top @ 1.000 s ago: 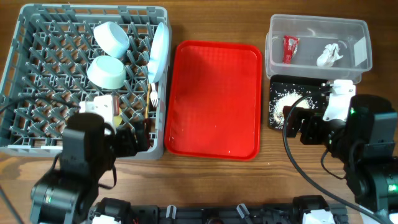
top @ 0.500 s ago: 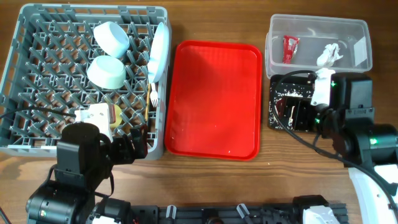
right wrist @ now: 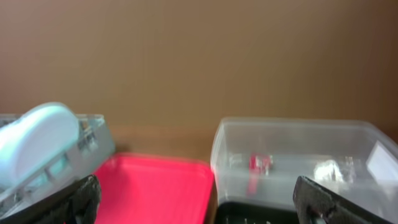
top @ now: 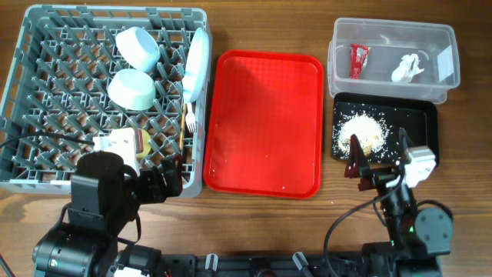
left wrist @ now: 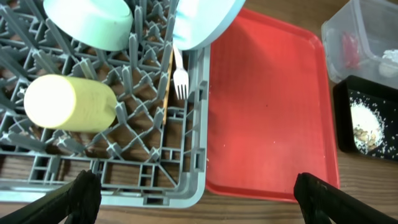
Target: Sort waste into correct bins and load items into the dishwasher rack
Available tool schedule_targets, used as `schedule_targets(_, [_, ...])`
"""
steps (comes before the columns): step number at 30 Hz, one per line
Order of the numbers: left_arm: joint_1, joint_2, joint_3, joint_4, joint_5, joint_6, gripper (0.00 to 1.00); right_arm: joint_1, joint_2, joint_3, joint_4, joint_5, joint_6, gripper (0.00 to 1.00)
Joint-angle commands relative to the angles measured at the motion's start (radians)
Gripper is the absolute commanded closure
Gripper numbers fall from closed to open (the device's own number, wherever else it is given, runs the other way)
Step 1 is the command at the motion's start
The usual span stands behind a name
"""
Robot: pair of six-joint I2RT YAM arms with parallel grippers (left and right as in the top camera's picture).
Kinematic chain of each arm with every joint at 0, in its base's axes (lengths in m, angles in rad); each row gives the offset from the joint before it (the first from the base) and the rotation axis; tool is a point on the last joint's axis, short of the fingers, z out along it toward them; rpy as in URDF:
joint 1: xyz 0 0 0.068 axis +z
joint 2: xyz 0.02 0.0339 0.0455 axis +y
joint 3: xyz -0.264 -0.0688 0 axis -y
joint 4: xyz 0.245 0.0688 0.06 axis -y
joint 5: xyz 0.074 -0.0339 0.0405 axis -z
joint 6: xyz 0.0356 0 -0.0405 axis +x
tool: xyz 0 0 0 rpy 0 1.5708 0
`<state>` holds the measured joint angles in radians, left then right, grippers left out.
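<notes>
The grey dishwasher rack (top: 31, 92) holds two pale bowls (top: 138, 48) (top: 132, 88), the upright pale blue plate (top: 197, 65), the white fork (top: 190, 119), the chopsticks (top: 183, 137) and the yellow-green cup (top: 138, 142) on its side. The clear tub (top: 392, 31) holds the red wrapper (top: 359, 60) and the white tissue (top: 406, 69). The black tray (top: 424, 123) holds the beige scraps (top: 360, 132). My left gripper (top: 164, 183) is open and empty over the rack's front right corner (left wrist: 186, 186). My right gripper (top: 380, 151) is open and empty at the black tray's front edge, facing the tub (right wrist: 298, 162).
The red serving tray (top: 265, 123) lies bare between the rack and the bins. It also shows in the left wrist view (left wrist: 267, 106) and the right wrist view (right wrist: 155, 186). Bare wooden table runs along the front edge.
My right arm has drawn back from over the black tray toward the front edge, uncovering the scraps. My left arm shifted slightly toward the front edge, then stayed still.
</notes>
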<state>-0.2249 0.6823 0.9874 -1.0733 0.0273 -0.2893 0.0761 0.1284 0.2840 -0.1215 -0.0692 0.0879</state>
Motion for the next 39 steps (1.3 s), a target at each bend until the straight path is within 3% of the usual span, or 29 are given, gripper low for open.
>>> schedule_targets(1, [-0.005, -0.002, -0.003, 0.003, -0.006, 0.024, 0.00, 0.002, -0.116, -0.116, 0.092, 0.009, -0.007, 0.00])
schedule_targets(3, [-0.005, -0.002, -0.003, 0.003, -0.006, 0.024, 0.00, 0.002, -0.126, -0.192, 0.215, 0.010, -0.010, 0.00])
schedule_targets(6, [-0.005, -0.002, -0.003, 0.003, -0.006, 0.024, 0.00, 0.002, -0.126, -0.282, 0.268, 0.002, -0.009, 0.00])
schedule_targets(9, [-0.005, -0.002, -0.003, 0.003, -0.006, 0.024, 0.00, 0.002, -0.126, -0.279, 0.125, -0.042, -0.080, 0.00])
schedule_targets(29, [-0.005, -0.002, -0.003, 0.003, -0.006, 0.024, 0.00, 0.002, -0.117, -0.279, 0.128, -0.043, -0.081, 0.00])
schedule_targets(32, [0.079, -0.034, -0.009, 0.000, 0.010, 0.019, 0.00, 0.002, -0.117, -0.279, 0.128, -0.043, -0.081, 0.00])
schedule_targets(36, [0.223, -0.171, -0.121, 0.045, 0.028, 0.021, 0.00, 0.002, -0.117, -0.279, 0.128, -0.043, -0.081, 0.00])
schedule_targets(39, [0.287, -0.361, -0.386, 0.286, 0.035, 0.020, 0.00, 0.002, -0.117, -0.279, 0.128, -0.043, -0.081, 0.00])
